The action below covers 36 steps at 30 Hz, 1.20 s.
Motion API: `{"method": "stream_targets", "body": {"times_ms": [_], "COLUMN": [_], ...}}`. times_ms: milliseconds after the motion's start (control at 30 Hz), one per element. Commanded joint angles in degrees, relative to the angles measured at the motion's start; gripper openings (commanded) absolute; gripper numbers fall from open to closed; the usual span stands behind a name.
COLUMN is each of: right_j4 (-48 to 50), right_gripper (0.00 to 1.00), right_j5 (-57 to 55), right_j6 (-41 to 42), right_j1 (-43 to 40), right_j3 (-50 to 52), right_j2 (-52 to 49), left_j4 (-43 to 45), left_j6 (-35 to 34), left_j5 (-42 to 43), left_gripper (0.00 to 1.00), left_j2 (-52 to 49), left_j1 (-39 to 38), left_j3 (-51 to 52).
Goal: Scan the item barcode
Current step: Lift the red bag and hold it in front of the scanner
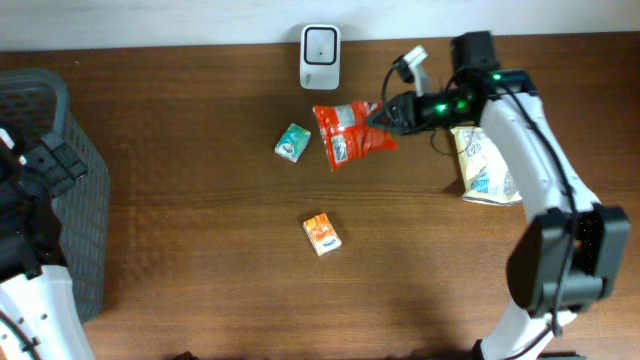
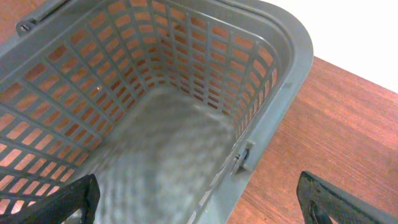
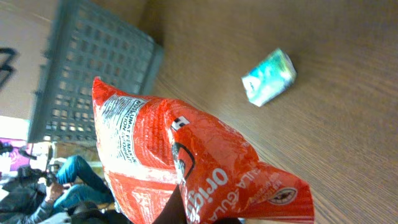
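My right gripper [image 1: 385, 115] is shut on the edge of a red snack bag [image 1: 348, 132]. The bag hangs just below and to the right of the white barcode scanner [image 1: 320, 44] at the table's far edge. In the right wrist view the red snack bag [image 3: 186, 155] fills the lower half, crumpled, with white print facing the camera. A dark fingertip [image 3: 175, 210] shows beneath it, and most of the right gripper [image 3: 205, 216] is hidden by the bag. My left gripper [image 2: 199, 211] stands wide open over the grey basket [image 2: 273, 56], holding nothing.
A teal packet [image 1: 292, 143] lies left of the bag, and an orange packet [image 1: 321, 233] sits nearer the front. A white-and-yellow chip bag [image 1: 482, 165] lies under the right arm. The grey basket [image 1: 75, 200] fills the table's left end.
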<state>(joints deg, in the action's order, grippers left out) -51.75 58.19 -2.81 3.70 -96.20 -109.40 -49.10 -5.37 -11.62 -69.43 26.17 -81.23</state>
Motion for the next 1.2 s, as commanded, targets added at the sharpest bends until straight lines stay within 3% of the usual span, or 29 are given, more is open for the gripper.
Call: {"method": "stream_targets", "body": {"times_ms": [0, 133, 333, 567, 667, 833, 933, 1167], "right_j4": [0.13, -0.04, 2.71, 4.22, 2.36, 5.22, 13.57, 42.66], "right_gripper": [0.04, 0.04, 0.04, 0.04, 0.04, 0.04, 0.04, 0.04], "right_j5": [-1.88, -11.69, -12.37, -14.27, -31.54, -72.43, -96.37, -109.72], "right_j6": [7.65, 17.84, 25.81, 26.84, 24.26, 13.07, -1.53, -32.87], "right_j1": [-2.43, -2.93, -2.93, -0.55, 6.08, 19.80, 27.02, 30.32], "right_j3": [-0.26, -0.26, -0.90, -6.97, -16.90, -25.59, -25.55, -25.55], "right_j2": [4.63, 8.31, 11.76, 11.98, 11.82, 9.42, 3.67, -15.61], "left_j4": [-0.07, -0.07, -0.07, -0.07, -0.09, -0.09, -0.09, -0.09], "left_j6": [0.72, 0.72, 0.72, 0.72, 0.72, 0.72, 0.72, 0.72], "left_j5": [-0.22, -0.22, -0.22, -0.22, -0.22, -0.22, -0.22, -0.22], "left_gripper": [0.99, 0.99, 0.99, 0.99, 0.99, 0.99, 0.99, 0.99], "left_j2": [0.02, 0.02, 0.02, 0.02, 0.02, 0.02, 0.02, 0.02], "left_j1": [0.26, 0.26, 0.26, 0.26, 0.26, 0.26, 0.26, 0.26], "left_j3": [-0.20, -0.20, -0.20, -0.20, -0.20, -0.20, -0.20, -0.20]}}
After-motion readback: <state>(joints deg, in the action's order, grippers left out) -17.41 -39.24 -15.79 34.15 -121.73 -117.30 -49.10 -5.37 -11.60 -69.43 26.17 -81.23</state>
